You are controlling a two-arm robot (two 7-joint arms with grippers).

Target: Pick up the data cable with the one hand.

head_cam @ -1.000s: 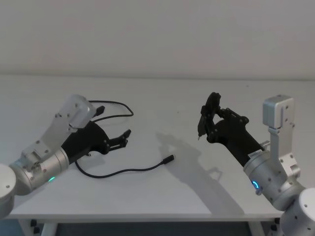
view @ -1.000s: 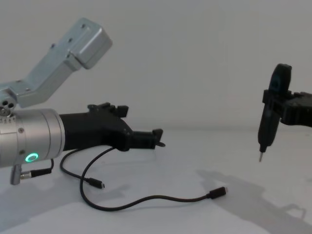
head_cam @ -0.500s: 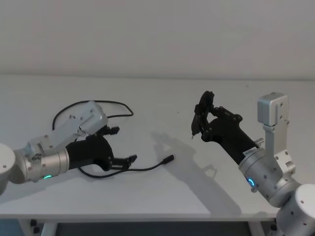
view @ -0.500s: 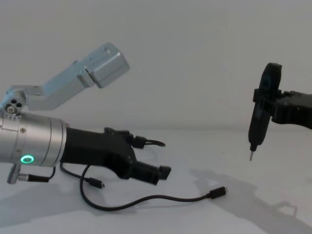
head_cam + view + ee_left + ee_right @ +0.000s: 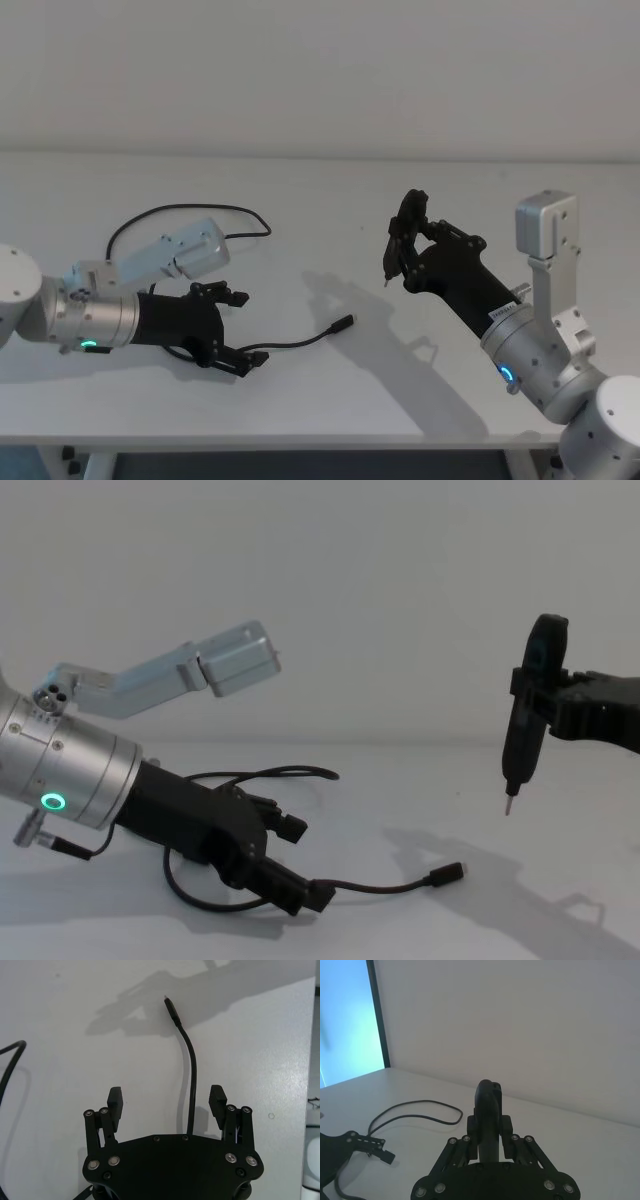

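Observation:
The data cable (image 5: 290,343) is a thin black cord on the white table, curving from a loop (image 5: 180,209) at the back left to a small plug (image 5: 344,323) in the middle. My left gripper (image 5: 243,330), the one hand with the green ring, is low over the table and open. In the left wrist view the data cable (image 5: 193,1080) runs between the open fingers (image 5: 115,1100), closer to one of them, and touches neither. My right gripper (image 5: 408,238) hovers at mid-right, shut on a black screwdriver (image 5: 524,718) that points down.
The white table (image 5: 330,190) stretches bare behind and between the arms, against a plain wall. Its front edge (image 5: 300,437) lies close below the left gripper. The cable's back loop (image 5: 420,1105) lies behind the left arm.
My left gripper has tilted down and dropped toward the table, and now straddles the cable's front stretch with its fingers open. The right arm has drifted slightly left with the screwdriver.

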